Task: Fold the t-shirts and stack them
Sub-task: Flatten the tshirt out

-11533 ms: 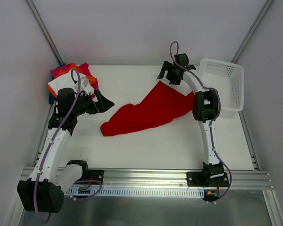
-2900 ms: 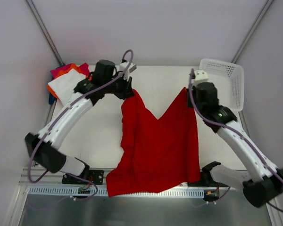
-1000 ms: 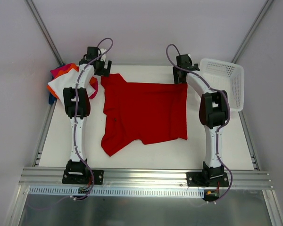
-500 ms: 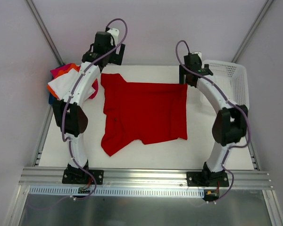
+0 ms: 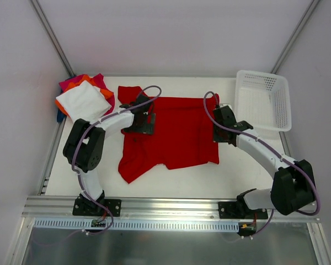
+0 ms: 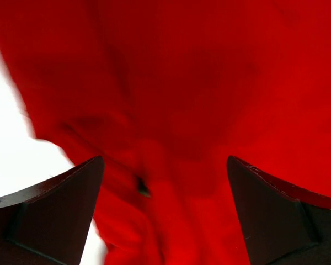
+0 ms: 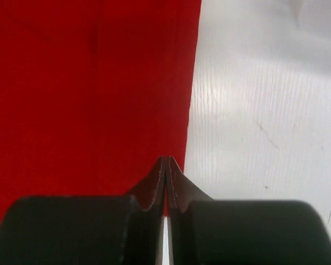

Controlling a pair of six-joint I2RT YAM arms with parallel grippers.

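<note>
A large red t-shirt (image 5: pixel 179 135) lies spread flat on the white table (image 5: pixel 209 176), one sleeve hanging toward the near left. My left gripper (image 5: pixel 139 118) hovers low over its rumpled left part, with the jaws wide open and only red cloth (image 6: pixel 209 83) below them. My right gripper (image 5: pixel 217 132) is shut, its tips (image 7: pixel 166 161) meeting right over the shirt's straight right edge (image 7: pixel 71 83). The cloth there lies flat with no pucker. Folded t-shirts are stacked at the back left, a white one (image 5: pixel 85 102) on top of orange (image 5: pixel 71 85), magenta (image 5: pixel 101 80) and blue (image 5: pixel 59 116).
A white mesh basket (image 5: pixel 263 99) stands at the back right, just beyond the right arm. Bare table (image 7: pixel 265 110) shows right of the shirt and along the near edge. Metal frame rails run along the table's front and sides.
Both arms swung in from the table's back edge toward the shirt. The left gripper dropped over the shirt's left part, still open. The right gripper came to the right edge and shut.
</note>
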